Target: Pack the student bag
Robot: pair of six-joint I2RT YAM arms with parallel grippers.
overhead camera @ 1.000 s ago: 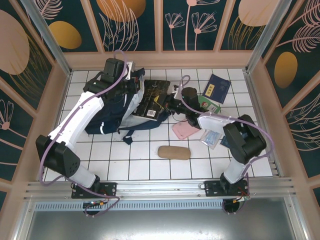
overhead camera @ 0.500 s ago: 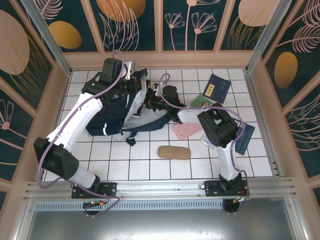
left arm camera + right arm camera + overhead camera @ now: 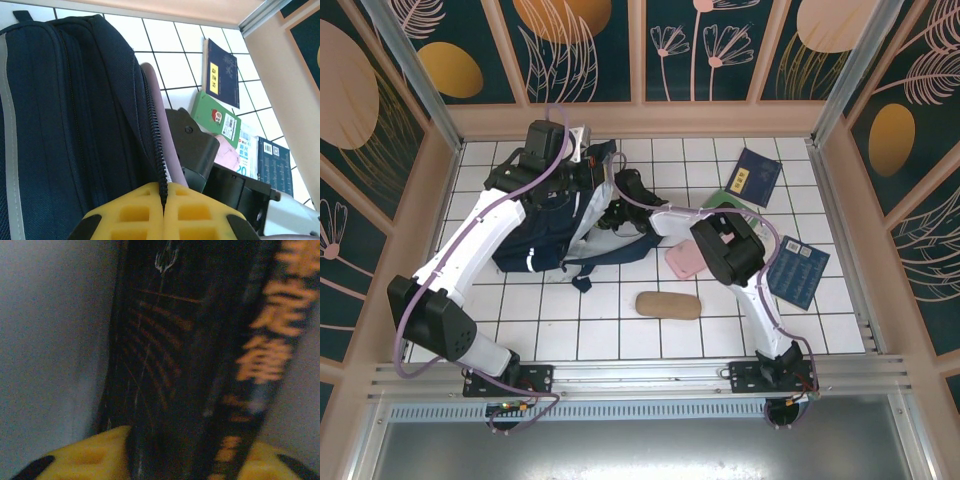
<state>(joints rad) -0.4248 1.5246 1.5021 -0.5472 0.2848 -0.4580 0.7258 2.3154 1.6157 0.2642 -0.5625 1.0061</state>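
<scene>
Since a second ago my right arm has swung left, pushing the black book (image 3: 165, 365) into the bag (image 3: 535, 235) at far left. My left gripper (image 3: 163, 200) is clamped on the bag's zipper edge (image 3: 156, 145). My right gripper (image 3: 180, 455) straddles the book; gripping or loose, I cannot tell.

Right tool (image 3: 175, 455) has pushed the black book (image 3: 170, 365) into the student bag (image 3: 535, 235).

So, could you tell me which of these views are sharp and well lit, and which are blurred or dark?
Top external: evenly lit, sharp across the student bag. Left wrist: bright, crisp on the bag's zipper. Right wrist: dim and soft, the dark book blurred close-up.
</scene>
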